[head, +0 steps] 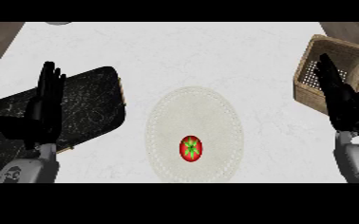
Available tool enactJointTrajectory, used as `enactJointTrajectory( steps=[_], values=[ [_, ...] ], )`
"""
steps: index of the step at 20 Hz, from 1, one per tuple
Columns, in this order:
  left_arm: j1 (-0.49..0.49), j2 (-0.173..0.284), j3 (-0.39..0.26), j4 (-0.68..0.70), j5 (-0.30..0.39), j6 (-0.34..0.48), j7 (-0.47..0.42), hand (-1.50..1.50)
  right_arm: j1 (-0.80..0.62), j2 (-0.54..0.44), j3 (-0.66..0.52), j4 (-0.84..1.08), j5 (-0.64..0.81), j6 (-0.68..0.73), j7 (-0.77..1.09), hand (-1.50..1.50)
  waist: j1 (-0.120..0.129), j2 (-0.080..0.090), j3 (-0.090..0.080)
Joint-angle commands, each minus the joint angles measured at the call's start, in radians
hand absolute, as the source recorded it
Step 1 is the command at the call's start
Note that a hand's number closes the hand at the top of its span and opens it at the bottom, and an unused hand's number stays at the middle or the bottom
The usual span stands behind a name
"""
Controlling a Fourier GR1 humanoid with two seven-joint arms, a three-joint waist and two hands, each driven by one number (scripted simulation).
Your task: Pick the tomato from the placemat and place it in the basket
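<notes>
A red tomato (191, 148) with a green star-shaped top lies on the round cream placemat (194, 109), just in front of the mat's middle. The woven tan basket (310, 60) stands at the right edge of the white counter. My right hand (339, 100) is open, fingers straight and pointing up, in front of the basket and well to the right of the tomato. My left hand (43, 108) is open at the left edge, fingers up, resting over the dark board. Neither hand touches the tomato.
A black speckled board (91, 104) with a wooden edge lies tilted at the left, partly under my left hand. A grey object (59, 23) peeks in at the top left edge. Brown floor shows at both top corners.
</notes>
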Motion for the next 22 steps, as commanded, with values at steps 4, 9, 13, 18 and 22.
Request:
enactJointTrajectory(
  steps=[4,9,13,18,22],
  values=[
    [0.062,-0.030,-0.120,0.122,0.002,-0.087,0.122,0.00,-0.179,0.216,0.262,-0.116,-0.142,0.285,-0.021,1.50,0.112,0.030,0.012],
    [0.101,-0.011,-0.204,0.194,-0.003,-0.178,0.213,0.00,-0.270,0.373,0.567,-0.206,-0.182,0.540,-0.079,1.50,0.164,0.033,0.010],
    [0.156,0.021,-0.190,0.203,0.005,-0.183,0.270,0.00,-0.210,0.413,0.791,-0.253,0.004,0.470,-0.110,-1.50,0.066,0.000,0.009],
    [0.210,0.038,-0.152,0.182,0.021,-0.169,0.272,0.00,-0.336,0.300,0.780,-0.369,0.255,0.375,0.040,-1.50,0.002,-0.013,0.006],
    [0.229,0.046,-0.150,0.143,0.031,-0.174,0.295,0.00,-0.504,0.197,0.687,-0.429,0.365,0.410,0.174,-1.50,-0.008,-0.011,0.005]
  ],
)
